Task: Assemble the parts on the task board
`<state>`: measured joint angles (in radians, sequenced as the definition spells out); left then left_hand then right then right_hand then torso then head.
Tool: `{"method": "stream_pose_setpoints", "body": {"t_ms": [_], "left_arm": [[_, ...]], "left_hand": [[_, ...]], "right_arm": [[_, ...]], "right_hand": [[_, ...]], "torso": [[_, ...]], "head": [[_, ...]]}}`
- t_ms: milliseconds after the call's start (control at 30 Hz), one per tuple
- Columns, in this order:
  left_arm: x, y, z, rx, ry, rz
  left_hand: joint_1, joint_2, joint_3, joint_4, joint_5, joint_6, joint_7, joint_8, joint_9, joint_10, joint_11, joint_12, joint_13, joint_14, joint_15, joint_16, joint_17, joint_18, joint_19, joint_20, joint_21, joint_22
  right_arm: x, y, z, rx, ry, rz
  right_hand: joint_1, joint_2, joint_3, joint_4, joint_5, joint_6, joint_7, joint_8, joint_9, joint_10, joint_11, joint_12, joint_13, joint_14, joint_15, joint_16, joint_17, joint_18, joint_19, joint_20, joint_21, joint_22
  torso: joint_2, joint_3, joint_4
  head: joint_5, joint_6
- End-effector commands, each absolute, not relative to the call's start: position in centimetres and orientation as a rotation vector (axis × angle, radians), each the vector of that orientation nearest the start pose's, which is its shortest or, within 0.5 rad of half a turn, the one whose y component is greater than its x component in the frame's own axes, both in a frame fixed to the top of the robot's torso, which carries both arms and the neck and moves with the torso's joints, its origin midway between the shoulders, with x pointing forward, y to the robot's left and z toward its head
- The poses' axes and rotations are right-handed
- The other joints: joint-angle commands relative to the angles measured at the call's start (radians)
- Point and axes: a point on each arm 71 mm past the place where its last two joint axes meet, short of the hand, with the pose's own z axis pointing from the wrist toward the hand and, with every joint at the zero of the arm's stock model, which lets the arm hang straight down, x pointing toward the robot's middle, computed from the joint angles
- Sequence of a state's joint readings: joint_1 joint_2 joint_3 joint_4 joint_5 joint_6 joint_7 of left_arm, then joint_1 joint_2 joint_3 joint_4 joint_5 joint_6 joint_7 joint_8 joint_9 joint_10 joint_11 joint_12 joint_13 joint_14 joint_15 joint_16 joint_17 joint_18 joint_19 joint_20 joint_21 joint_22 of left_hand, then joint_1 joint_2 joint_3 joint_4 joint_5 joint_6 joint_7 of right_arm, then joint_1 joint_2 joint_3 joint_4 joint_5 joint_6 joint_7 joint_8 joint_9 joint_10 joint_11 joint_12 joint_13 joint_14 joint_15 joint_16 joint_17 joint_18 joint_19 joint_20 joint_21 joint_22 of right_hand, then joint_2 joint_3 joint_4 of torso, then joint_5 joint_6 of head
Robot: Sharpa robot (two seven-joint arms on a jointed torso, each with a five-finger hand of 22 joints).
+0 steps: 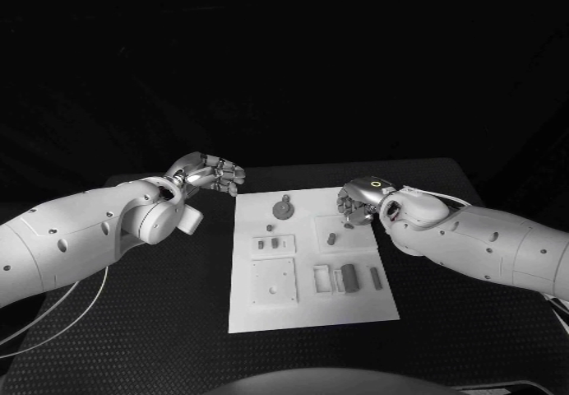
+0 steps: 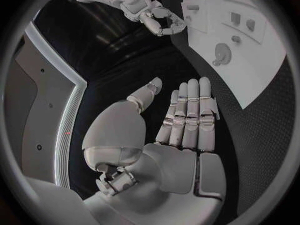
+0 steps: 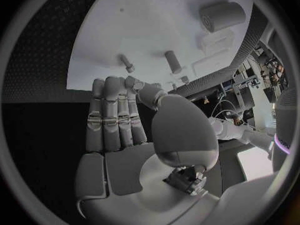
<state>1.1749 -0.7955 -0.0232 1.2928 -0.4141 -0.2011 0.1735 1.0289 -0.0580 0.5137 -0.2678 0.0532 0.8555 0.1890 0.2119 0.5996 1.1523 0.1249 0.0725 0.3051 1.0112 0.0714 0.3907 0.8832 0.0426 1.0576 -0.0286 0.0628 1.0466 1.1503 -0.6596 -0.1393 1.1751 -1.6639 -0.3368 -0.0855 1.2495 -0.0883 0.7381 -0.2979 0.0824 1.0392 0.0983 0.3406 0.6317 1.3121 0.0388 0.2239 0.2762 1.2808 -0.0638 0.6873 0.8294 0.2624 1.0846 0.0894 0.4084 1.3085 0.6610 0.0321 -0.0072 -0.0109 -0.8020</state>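
You can make out the small parts' shapes on the task board (image 1: 311, 317) from the head view; the board lies mid-desk (image 1: 142, 329), long axis running away from the robot. Left hand (image 1: 211, 174) hovers off the board's far left corner, fingers apart, grasping nothing. Right hand (image 1: 362, 202) sits over the board's far right edge, released too. Right wrist view shows a cylinder part (image 3: 222, 16) lying on its side.

One task board (image 1: 311, 317) (white), two hands.
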Motion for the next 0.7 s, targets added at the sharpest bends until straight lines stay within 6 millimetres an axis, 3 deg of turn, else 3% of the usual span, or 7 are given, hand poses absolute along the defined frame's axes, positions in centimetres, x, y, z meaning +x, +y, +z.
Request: {"method": "stream_pose_setpoints", "body": {"t_ms": [33,467,700], "left_arm": [[52.21,24.42,-20.71,-0.815,1.694,-1.221],[52.25,24.52,-20.63,-0.815,1.692,-1.219],[52.25,24.53,-20.60,-0.815,1.691,-1.219]], "left_hand": [[0.001,-0.010,-0.002,-0.005,-0.001,-0.005,0.001,-0.003,-0.001,-0.006,0.003,-0.004,0.001,0.001,0.004,-0.005,-0.001,0.018,-0.002,0.005,0.003,-0.001],[0.001,-0.011,-0.002,-0.005,-0.001,-0.006,0.001,-0.003,-0.001,-0.006,0.003,-0.003,0.001,0.001,0.004,-0.006,0.000,0.018,-0.003,0.005,0.003,-0.002],[0.001,-0.011,-0.002,-0.005,-0.001,-0.006,0.001,-0.003,-0.001,-0.006,0.003,-0.003,0.001,0.001,0.004,-0.006,0.000,0.018,-0.003,0.005,0.003,-0.003]], "right_arm": [[51.84,-20.90,-25.54,-0.345,1.718,0.394],[51.91,-21.15,-25.15,-0.338,1.725,0.395],[51.69,-21.80,-25.17,-0.316,1.742,0.410]], "right_hand": [[-0.011,-0.011,0.003,0.005,-0.002,0.002,0.003,-0.001,0.000,0.005,0.005,-0.005,0.003,-0.003,0.004,0.005,0.001,-0.001,0.005,0.001,0.002,-0.001],[-0.012,-0.011,0.003,0.005,-0.002,0.002,0.003,-0.001,0.001,0.006,0.005,-0.006,0.004,-0.003,0.004,0.005,0.002,-0.001,0.005,0.001,0.002,0.000],[-0.019,-0.011,0.003,0.006,-0.002,-0.002,0.004,-0.003,0.003,0.003,0.006,-0.008,0.007,-0.007,0.007,0.005,0.001,-0.001,0.002,0.003,-0.001,0.001]], "torso": [[0.000,-0.0013,-0.0026],[0.000,-0.0001,0.0005],[0.000,-0.0011,-0.0013]], "head": [[-0.001,0.002],[-0.006,0.003],[-0.009,0.005]]}}
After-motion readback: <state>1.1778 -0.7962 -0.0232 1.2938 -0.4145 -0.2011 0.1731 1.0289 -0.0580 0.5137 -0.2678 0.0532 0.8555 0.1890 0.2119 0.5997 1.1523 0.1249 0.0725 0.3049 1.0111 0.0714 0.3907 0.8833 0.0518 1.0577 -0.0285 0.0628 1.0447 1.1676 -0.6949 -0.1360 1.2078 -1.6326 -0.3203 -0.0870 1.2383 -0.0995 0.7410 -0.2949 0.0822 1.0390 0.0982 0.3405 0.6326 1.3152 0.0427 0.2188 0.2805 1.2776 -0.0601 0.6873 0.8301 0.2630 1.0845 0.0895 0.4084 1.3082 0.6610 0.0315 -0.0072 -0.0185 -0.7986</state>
